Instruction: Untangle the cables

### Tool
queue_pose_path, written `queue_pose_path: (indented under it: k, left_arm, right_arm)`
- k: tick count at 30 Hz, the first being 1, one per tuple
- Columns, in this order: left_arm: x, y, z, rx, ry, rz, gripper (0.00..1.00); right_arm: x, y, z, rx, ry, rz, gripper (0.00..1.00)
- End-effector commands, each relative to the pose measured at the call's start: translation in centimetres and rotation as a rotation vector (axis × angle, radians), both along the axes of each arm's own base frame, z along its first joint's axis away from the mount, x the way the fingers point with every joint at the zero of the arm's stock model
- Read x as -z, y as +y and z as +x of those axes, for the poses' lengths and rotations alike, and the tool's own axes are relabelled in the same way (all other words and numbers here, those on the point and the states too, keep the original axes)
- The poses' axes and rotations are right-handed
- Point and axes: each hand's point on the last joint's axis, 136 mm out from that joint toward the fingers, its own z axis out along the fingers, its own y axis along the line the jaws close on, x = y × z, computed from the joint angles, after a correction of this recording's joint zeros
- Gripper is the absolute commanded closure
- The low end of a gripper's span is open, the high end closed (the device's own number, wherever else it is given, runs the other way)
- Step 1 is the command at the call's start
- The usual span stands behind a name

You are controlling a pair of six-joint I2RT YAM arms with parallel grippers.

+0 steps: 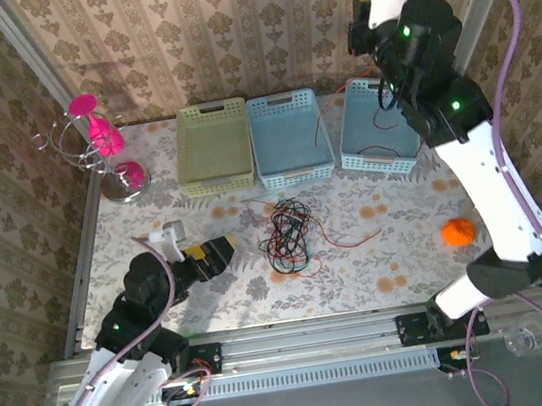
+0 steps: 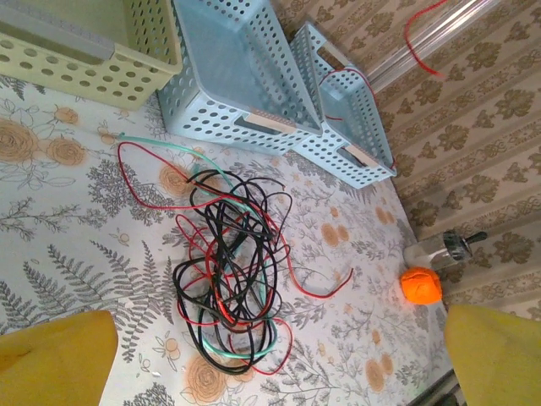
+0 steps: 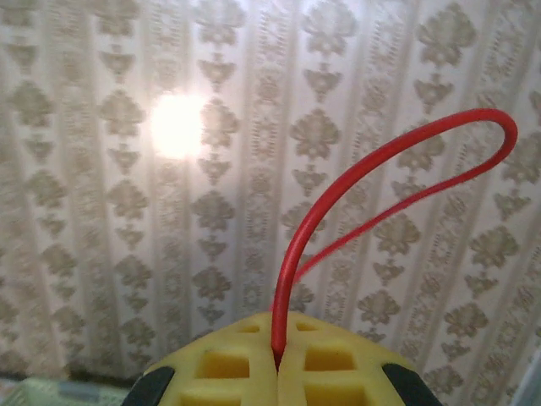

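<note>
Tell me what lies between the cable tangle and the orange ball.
One loose red strand trailing from the tangle toward the ball; otherwise bare tablecloth, seen from the left wrist.

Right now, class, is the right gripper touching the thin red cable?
Touching. The right wrist view shows the right gripper pinching the thin red cable between shut yellow pads.

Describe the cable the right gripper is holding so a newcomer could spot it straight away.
Go to the rightmost basket of the row at the back wall; the right gripper is raised near it. Pinched in its shut yellow fingers is a red cable, looping in the air, unlike the tangle on the table.
</note>
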Motion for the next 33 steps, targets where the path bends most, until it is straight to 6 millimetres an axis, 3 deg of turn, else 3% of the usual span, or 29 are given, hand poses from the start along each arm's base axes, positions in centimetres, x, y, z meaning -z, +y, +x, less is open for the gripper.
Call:
queue_pose_path:
  k: [1, 8, 11, 16, 18, 21, 22, 24, 26, 29, 33]
  left_arm:
    - [1.1, 0.3, -0.4, -0.016, 0.054, -0.028, 0.00]
    - [3.0, 0.1, -0.9, -0.009, 0.112, -0.049, 0.00]
    - [3.6, 0.1, -0.9, -0.011, 0.127, -0.057, 0.00]
    - [3.6, 0.1, -0.8, -0.022, 0.129, -0.067, 0.00]
    - [3.7, 0.1, -0.7, -0.026, 0.134, -0.067, 0.00]
    - [4.3, 0.2, -0.8, -0.032, 0.149, -0.061, 0.00]
    - [4.4, 0.2, -0.7, -0.034, 0.151, -0.064, 0.00]
    - [4.6, 0.1, -0.6, -0.035, 0.157, -0.072, 0.00]
    - [4.6, -0.1, -0.5, -0.030, 0.158, -0.078, 0.00]
    - [4.7, -0.3, -0.4, -0.026, 0.163, -0.073, 0.02]
    - [5.4, -0.8, 0.1, -0.024, 0.177, -0.066, 0.02]
  right_arm:
    - [3.5, -2.3, 3.8, 0.059, 0.119, 0.080, 1.00]
    - [12.5, -8.7, 10.6, 0.288, 0.289, 0.149, 1.00]
    - [17.9, -10.3, 12.6, 0.352, 0.378, 0.150, 1.00]
    - [30.1, -11.2, 14.3, 0.380, 0.624, 0.158, 0.99]
    - [35.3, -11.5, 14.2, 0.386, 0.757, 0.179, 0.92]
    - [39.8, -11.4, 13.7, 0.373, 0.876, 0.190, 0.85]
    - [40.8, -11.6, 13.5, 0.385, 0.904, 0.194, 0.82]
    - [42.3, -12.2, 13.0, 0.413, 0.967, 0.198, 0.60]
    - [42.5, -12.7, 12.6, 0.439, 0.980, 0.196, 0.50]
    - [40.7, -12.8, 11.8, 0.448, 0.946, 0.229, 0.44]
    - [37.2, -10.2, 9.4, 0.347, 0.854, 0.304, 0.43]
